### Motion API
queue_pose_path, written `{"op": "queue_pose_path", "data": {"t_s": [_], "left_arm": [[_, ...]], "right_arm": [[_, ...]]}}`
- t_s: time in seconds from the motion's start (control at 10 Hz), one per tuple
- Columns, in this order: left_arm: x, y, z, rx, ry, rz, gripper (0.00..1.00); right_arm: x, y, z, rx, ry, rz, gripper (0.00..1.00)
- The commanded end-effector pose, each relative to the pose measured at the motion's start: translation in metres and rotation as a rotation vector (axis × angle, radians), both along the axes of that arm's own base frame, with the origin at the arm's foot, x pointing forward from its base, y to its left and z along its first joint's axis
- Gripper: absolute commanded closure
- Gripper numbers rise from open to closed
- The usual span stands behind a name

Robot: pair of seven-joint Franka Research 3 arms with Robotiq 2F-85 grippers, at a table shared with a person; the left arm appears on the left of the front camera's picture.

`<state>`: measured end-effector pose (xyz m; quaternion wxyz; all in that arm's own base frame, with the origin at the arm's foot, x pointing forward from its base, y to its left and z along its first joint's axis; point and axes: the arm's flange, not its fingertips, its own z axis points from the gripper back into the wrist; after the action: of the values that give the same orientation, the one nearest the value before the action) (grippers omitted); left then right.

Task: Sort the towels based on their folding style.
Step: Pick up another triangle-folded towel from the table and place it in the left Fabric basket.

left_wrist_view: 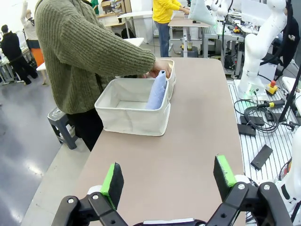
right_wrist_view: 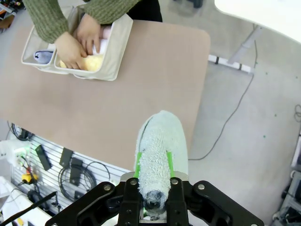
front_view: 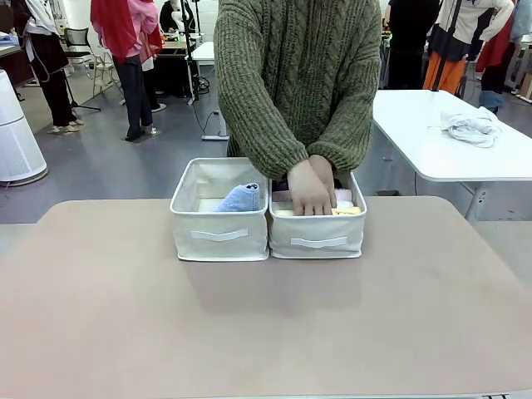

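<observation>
Beige surface (front_view: 249, 332); right pincer (right_wrist_view: 154, 162) clenched on pale cone towel (right_wrist_view: 160, 136), left pincer (left_wrist_view: 169, 175) released, empty; risk: delivery could clip the person's hands (front_view: 312, 189) in the rolls bin (front_view: 317, 241), right of centre.

In the right bin (front_view: 317, 243) the person's hands (front_view: 311, 188) cover most of the rolls. Only slivers of the pink roll (front_view: 283, 196), white roll (front_view: 343, 204) and yellow roll (front_view: 347, 211) show, and how many lie there cannot be told. The left bin's (front_view: 219, 235) front wall hides the blue cone's (front_view: 240, 198) base. The pale towel (right_wrist_view: 162, 132) hides most of the right gripper's (right_wrist_view: 154, 165) pads. The bench's (front_view: 266, 332) near corners run out of the front view.
</observation>
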<state>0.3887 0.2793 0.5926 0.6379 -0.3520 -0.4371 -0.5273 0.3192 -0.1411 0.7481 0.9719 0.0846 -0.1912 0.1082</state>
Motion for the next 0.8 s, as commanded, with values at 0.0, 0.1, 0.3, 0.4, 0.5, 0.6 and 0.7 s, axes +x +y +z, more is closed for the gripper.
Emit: {"op": "queue_pose_path", "data": {"t_s": [0.0, 0.1, 0.3, 0.4, 0.5, 0.6, 0.7], "left_arm": [[-0.002, -0.001, 0.001, 0.0, -0.001, 0.0, 0.0], [-0.002, -0.001, 0.001, 0.0, -0.001, 0.0, 0.0], [-0.002, -0.001, 0.001, 0.0, -0.001, 0.0, 0.0], [-0.002, -0.001, 0.001, 0.0, -0.001, 0.0, 0.0], [-0.002, -0.001, 0.001, 0.0, -0.001, 0.0, 0.0], [-0.002, -0.001, 0.001, 0.0, -0.001, 0.0, 0.0], [-0.002, -0.001, 0.001, 0.0, -0.001, 0.0, 0.0]], "right_arm": [[-0.002, 0.001, 0.002, -0.008, 0.007, -0.005, 1.0], [-0.002, 0.001, 0.002, -0.008, 0.007, -0.005, 1.0], [-0.002, 0.001, 0.002, -0.008, 0.007, -0.005, 1.0], [-0.002, 0.001, 0.002, -0.008, 0.007, -0.005, 1.0], [0.0, 0.0, 0.0, 0.0, 0.0, 0.0, 0.82], [0.023, 0.039, 0.003, -0.048, 0.002, 0.121, 0.82], [0.045, 0.086, 0.005, -0.087, -0.015, 0.257, 0.82]]}}
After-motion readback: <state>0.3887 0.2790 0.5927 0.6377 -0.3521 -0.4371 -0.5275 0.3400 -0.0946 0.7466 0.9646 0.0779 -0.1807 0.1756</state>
